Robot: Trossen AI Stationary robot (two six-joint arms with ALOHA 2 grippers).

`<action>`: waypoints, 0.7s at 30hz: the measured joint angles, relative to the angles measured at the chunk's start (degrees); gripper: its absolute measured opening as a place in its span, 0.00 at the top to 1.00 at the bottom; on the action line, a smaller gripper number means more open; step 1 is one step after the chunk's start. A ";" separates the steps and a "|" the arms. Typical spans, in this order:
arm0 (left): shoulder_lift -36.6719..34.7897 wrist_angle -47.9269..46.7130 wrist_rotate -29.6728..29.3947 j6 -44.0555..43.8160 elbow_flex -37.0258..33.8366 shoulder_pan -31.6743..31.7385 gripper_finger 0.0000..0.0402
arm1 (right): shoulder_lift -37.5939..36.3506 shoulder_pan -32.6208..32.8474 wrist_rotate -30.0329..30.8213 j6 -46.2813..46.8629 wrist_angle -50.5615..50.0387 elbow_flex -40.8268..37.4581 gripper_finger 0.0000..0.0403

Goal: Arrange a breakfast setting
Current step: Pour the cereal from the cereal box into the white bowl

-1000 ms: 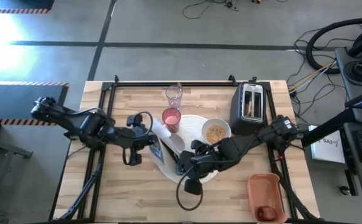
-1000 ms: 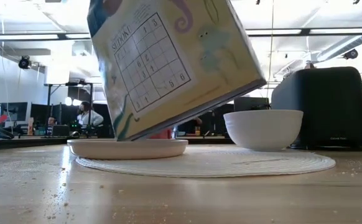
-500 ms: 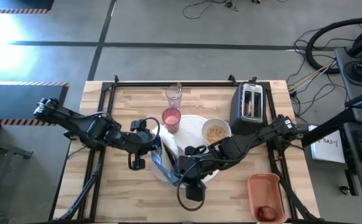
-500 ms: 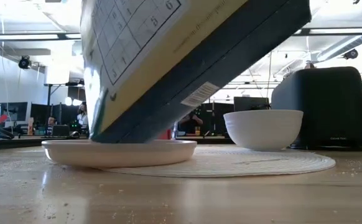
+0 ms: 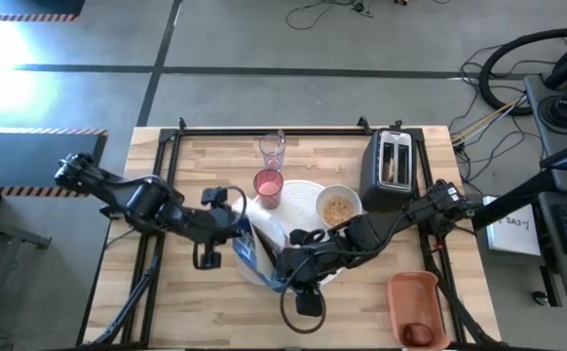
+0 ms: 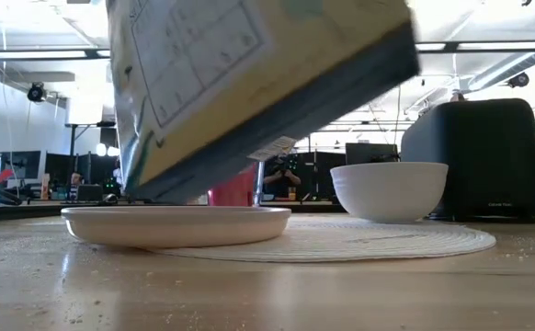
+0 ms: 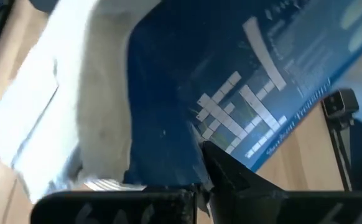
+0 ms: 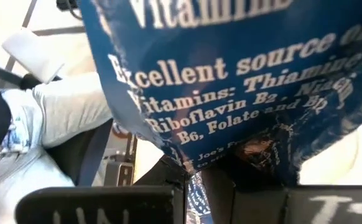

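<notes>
between both grippers, tilted cereal box

Two dark, jointed arms here, matte black all over. Black cables loop off each wrist. Blocky black gripper housings.

cereal box showing blue, white lettering, sudoku grid | bowl showing white | tumbler showing pink | toaster showing black | tray showing orange-red
</notes>
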 joint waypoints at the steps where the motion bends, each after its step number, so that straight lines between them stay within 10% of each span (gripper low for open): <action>1: 0.82 -0.48 0.07 -0.01 0.38 -0.56 1.00 | 0.02 0.00 -0.49 0.08 -0.70 0.00 0.94; 21: 20.70 -12.41 -2.65 -0.93 23.56 -5.57 1.00 | 0.19 6.91 -3.27 -0.20 -1.97 -0.04 0.94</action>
